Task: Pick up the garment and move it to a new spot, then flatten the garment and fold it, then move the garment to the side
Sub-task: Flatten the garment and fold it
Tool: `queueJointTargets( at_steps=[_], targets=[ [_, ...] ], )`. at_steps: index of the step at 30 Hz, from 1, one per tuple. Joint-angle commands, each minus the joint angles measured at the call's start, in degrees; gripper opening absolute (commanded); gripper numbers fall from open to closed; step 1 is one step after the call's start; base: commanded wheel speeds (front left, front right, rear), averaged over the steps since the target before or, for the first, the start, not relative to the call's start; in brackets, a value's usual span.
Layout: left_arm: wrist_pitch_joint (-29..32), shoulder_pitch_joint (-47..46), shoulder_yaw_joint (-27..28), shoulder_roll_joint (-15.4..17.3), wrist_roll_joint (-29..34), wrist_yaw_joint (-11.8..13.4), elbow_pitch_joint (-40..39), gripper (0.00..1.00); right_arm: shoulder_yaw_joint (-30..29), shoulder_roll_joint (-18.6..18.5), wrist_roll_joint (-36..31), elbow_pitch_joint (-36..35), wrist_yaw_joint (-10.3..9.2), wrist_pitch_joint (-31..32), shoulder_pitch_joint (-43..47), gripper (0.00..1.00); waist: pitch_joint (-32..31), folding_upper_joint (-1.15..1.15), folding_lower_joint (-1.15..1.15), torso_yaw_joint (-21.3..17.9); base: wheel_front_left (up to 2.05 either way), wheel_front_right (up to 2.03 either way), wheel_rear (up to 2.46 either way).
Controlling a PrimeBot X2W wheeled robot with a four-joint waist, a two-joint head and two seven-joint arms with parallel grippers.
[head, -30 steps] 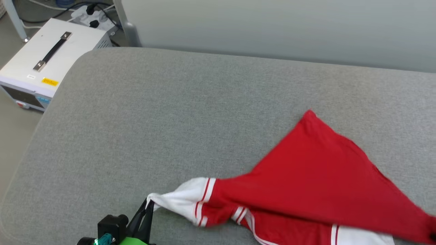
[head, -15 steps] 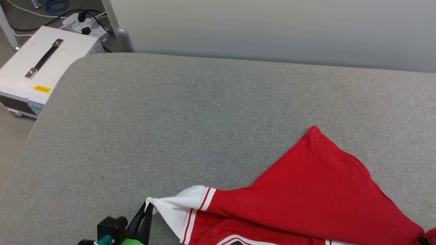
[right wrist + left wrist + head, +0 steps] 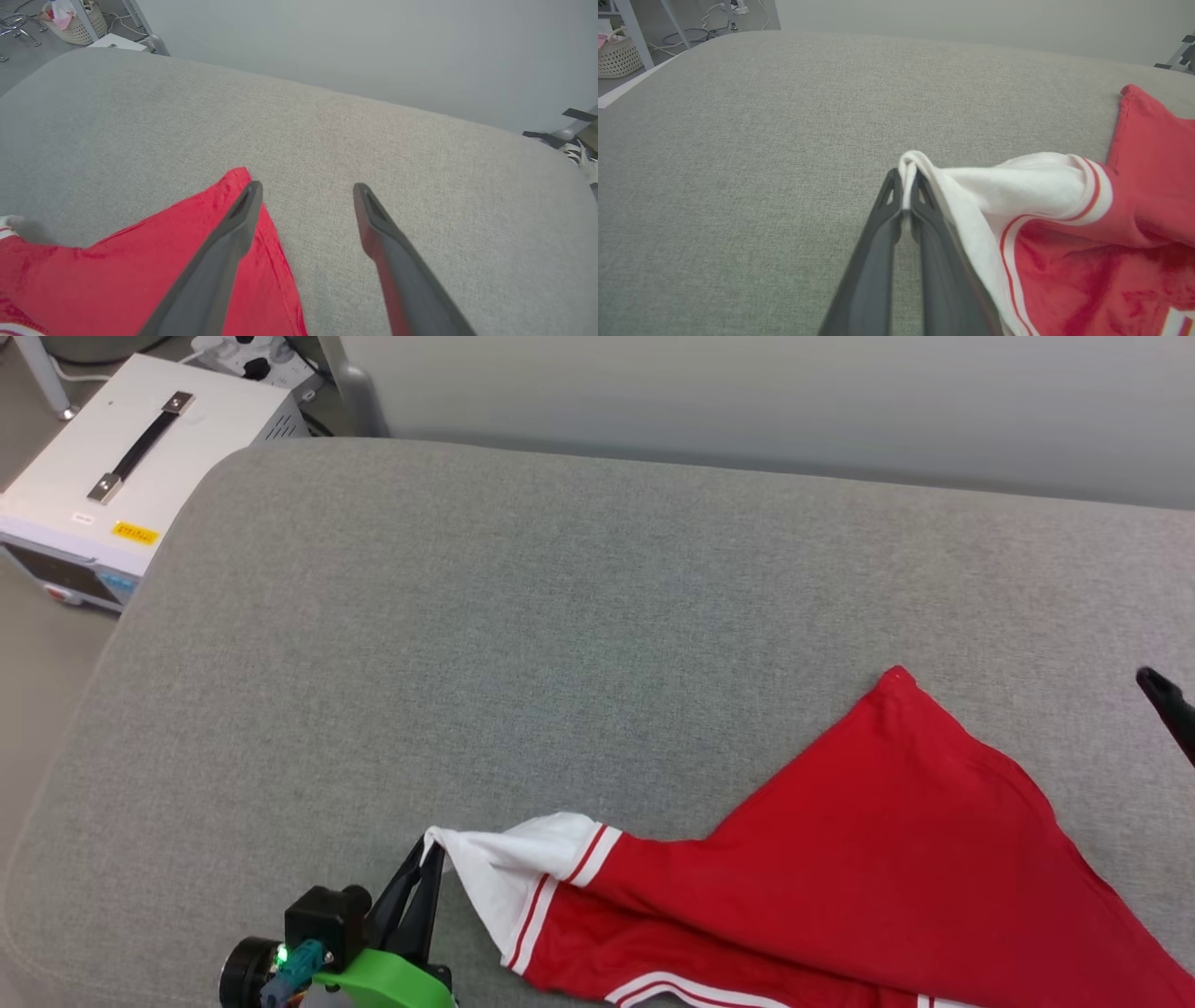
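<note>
The garment [image 3: 868, 877] is red with a white sleeve edged in red stripes. It lies on the grey padded surface [image 3: 560, 616] at the lower right, one red corner pointing away from me. My left gripper [image 3: 431, 863] is shut on the tip of the white sleeve, which the left wrist view shows pinched between the fingertips [image 3: 906, 176]. In the right wrist view my right gripper [image 3: 307, 187] stands open and holds nothing, its left finger just above the garment's [image 3: 117, 270] red corner. One dark finger [image 3: 1167, 700] of it shows at the head view's right edge.
A white box with a black handle [image 3: 121, 476] stands on the floor past the surface's left corner, cables behind it. A pale wall [image 3: 747, 392] runs along the far edge. A wicker basket [image 3: 70, 18] sits on the floor further off.
My right gripper has opened, let go of the garment's red edge and risen away from it. The red cloth has settled flatter. The left gripper keeps its hold on the sleeve. The camera has shifted.
</note>
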Motion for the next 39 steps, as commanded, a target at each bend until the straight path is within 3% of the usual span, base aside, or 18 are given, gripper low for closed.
queueJointTargets(
  at_steps=[1, 10, 16, 28, 34, 35, 36, 39],
  targets=[
    [-0.5, -1.4, -0.2, -0.1, 0.5, 0.3, -0.5, 0.0, 1.7, -0.8, -0.4, -0.8, -0.03, 1.8, -2.9, 1.0, 2.0, 0.0, 0.0, 1.9, 0.0, 0.0, 0.0],
    [-0.7, -4.9, -1.7, -1.6, 0.9, -0.1, -1.4, 0.0, 18.7, -6.2, 0.6, 3.3, -0.03, 19.3, -19.0, 1.0, 6.8, 0.0, 0.0, 5.6, 0.0, 0.0, 0.0],
    [-0.8, -6.5, -2.2, -2.8, 1.1, -0.3, -1.3, 0.0, 28.0, -5.8, 0.4, 10.6, -0.03, 25.6, -27.4, 1.0, 9.5, 0.0, 0.0, 7.3, 0.0, 0.0, 0.0],
    [-0.8, -9.9, -2.7, -5.2, 1.9, -1.2, -1.8, 0.0, 40.0, -4.1, -0.2, 25.7, -0.03, 22.5, -33.2, 1.0, 14.1, 0.0, 0.0, 9.7, 0.0, 0.0, 0.0],
    [-0.8, -10.0, -2.0, -5.7, 2.3, -1.5, -1.5, 0.0, 46.0, -4.3, 1.4, 28.2, -0.03, 18.9, -31.8, 1.0, 14.1, 0.0, 0.0, 9.4, 0.0, 0.0, 0.0],
    [-0.8, -10.0, -1.9, -5.8, 2.4, -1.6, -1.4, 0.0, 46.7, -4.4, 1.4, 28.5, -0.03, 18.3, -32.0, 0.31, 14.0, 0.0, 0.0, 9.3, 0.0, 0.0, 0.0],
    [-0.8, -10.0, -1.8, -5.8, 2.5, -1.6, -1.3, 0.0, 47.5, -4.5, 1.2, 28.8, -0.03, 17.2, -32.3, 0.0, 13.8, 0.0, 0.0, 9.0, 0.0, 0.0, 0.0],
    [-0.8, -9.8, -1.4, -5.8, 2.8, -1.7, -1.1, 0.0, 47.6, -4.2, 1.6, 30.3, -0.03, 13.4, -33.5, 0.0, 13.0, 0.0, 0.0, 8.4, 0.0, 0.0, 0.0]
  ],
)
